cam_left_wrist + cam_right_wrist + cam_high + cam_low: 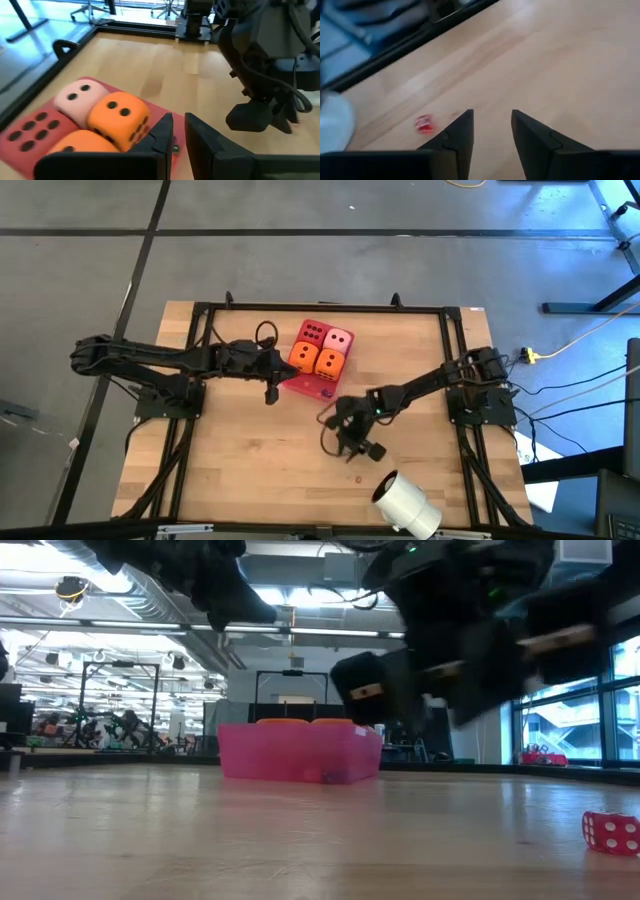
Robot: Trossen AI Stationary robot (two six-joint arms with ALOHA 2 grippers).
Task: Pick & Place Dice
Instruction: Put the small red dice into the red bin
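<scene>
Four big dice sit packed two by two in the red tray (300, 387): red die (312, 332) and pink die (339, 340) on the far row, orange die (303, 355) and second orange die (330, 363) on the near row, all touching. The left gripper (272, 388) is the nearer one. It hangs just beside the tray's near-left edge, fingers (160, 131) almost pressed together and holding nothing. In the left wrist view the near orange die is right at the finger tips but off to one side, not between them, so a grab from here needs a spread and a sideways shift first. They're cubes, so there's no long axis to line up with; what limits access is that each die has neighbours on two faces, leaving only the outer faces free. The right gripper (352, 442) is over bare desk (250, 470), between the tray and the white roll (405, 502) and well apart from the big dice, fingers spread with only wood showing between them. A small red die with white pips (424, 124) lies on the desk near the right fingers, off to one side of the gap. If that's the target, my read is the right arm takes it; I can't tell from here whether it is.
</scene>
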